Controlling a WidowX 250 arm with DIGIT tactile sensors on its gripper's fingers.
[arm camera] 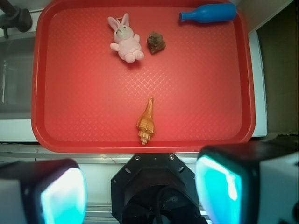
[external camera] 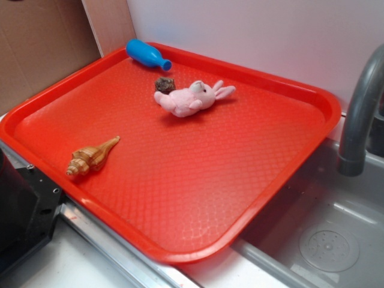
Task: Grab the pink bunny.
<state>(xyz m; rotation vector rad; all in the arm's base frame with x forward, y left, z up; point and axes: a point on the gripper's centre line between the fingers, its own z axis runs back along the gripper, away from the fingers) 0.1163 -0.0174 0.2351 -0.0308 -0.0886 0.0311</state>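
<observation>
Red and diamond-textured, the tray (external camera: 168,180) sits beside a grey sink (external camera: 324,240) with a curved faucet (external camera: 360,114). Upper centre in the exterior view lies the pink bunny (external camera: 192,99); its long axis runs left to right there, ears toward the right. In the wrist view its ears point to the top edge. A brown lump (arm camera: 156,42) is just beside it, a blue bottle (arm camera: 209,13) by the rim, a tan seashell (arm camera: 145,122) well apart. No writing is legible. The gripper (arm camera: 140,189) shows at the wrist view's bottom, fingers spread wide, holding nothing.

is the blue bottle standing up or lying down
Lying down. The blue bottle rests on its side at the far edge of the red tray, its neck pointing along the rim in both views.
</observation>
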